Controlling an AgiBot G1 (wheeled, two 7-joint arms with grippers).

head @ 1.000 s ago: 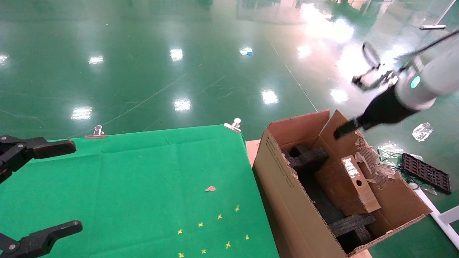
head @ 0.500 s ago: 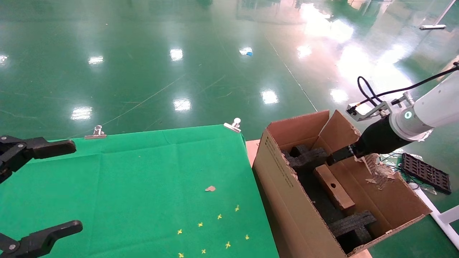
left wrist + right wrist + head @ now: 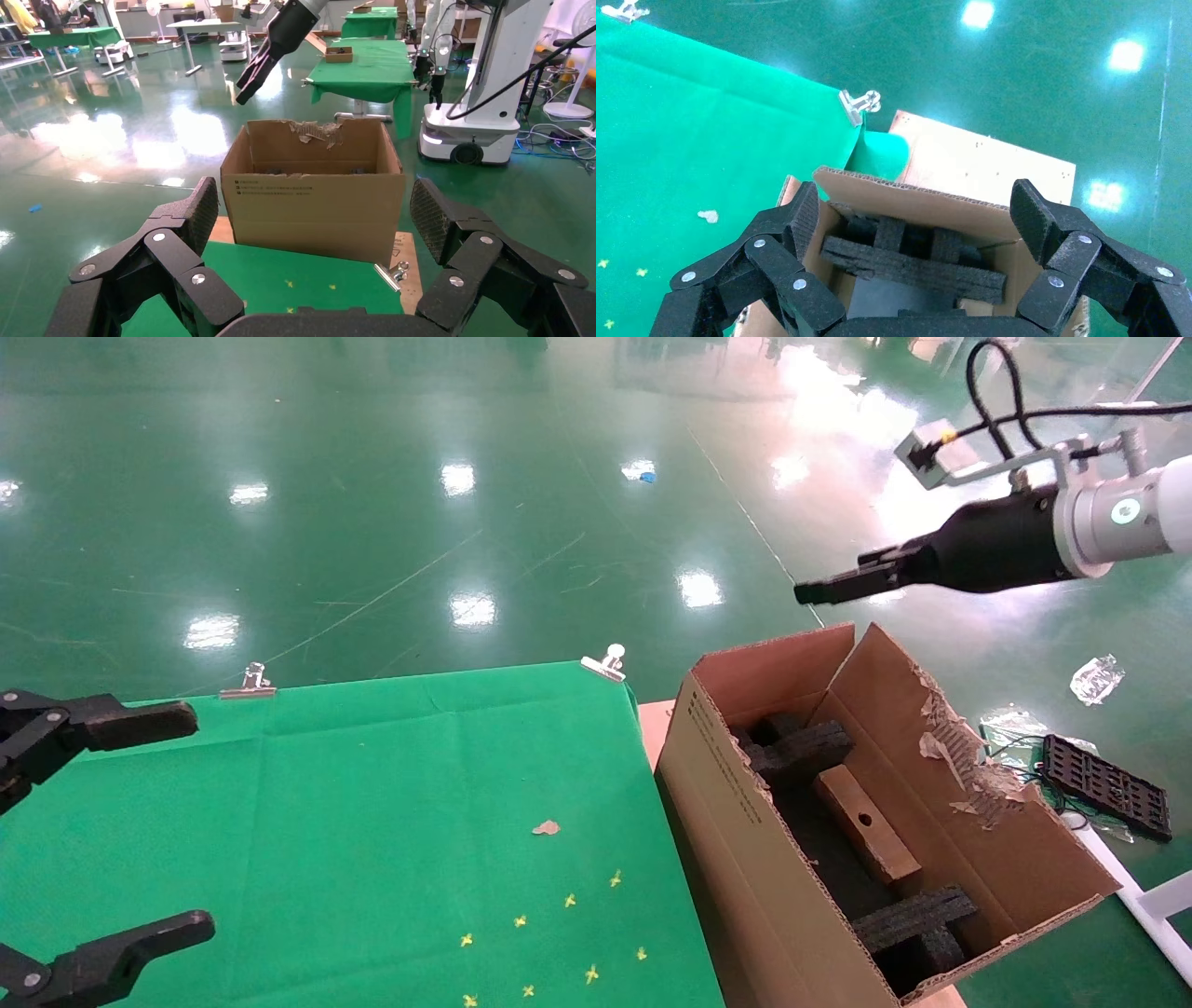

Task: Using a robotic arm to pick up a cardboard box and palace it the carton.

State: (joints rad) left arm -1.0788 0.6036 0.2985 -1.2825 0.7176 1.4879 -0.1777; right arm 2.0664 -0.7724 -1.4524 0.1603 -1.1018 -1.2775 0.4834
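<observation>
The small cardboard box (image 3: 864, 823), a narrow brown slab with a round hole, lies inside the carton (image 3: 736, 822) between black foam blocks (image 3: 801, 747). The robotic arm (image 3: 1117, 509) on the right, white with a black wrist, hangs above the carton's far end. Its right gripper (image 3: 819, 590) is open and empty, well above the box; in the right wrist view its fingers (image 3: 807, 217) frame the carton (image 3: 905, 200) and foam below. The left gripper (image 3: 149, 822) is open and parked over the table's left side. The carton also shows in the left wrist view (image 3: 313, 203).
A green cloth (image 3: 372, 822) held by metal clips (image 3: 605, 663) covers the table left of the carton. A small cardboard scrap (image 3: 547, 827) and yellow marks lie on it. A black tray (image 3: 1105, 786) and plastic scraps lie on the floor at right.
The right gripper pushed the cardboard box down flat between the foam blocks, then rose up out of the carton and now hangs above it. The left arm has not moved.
</observation>
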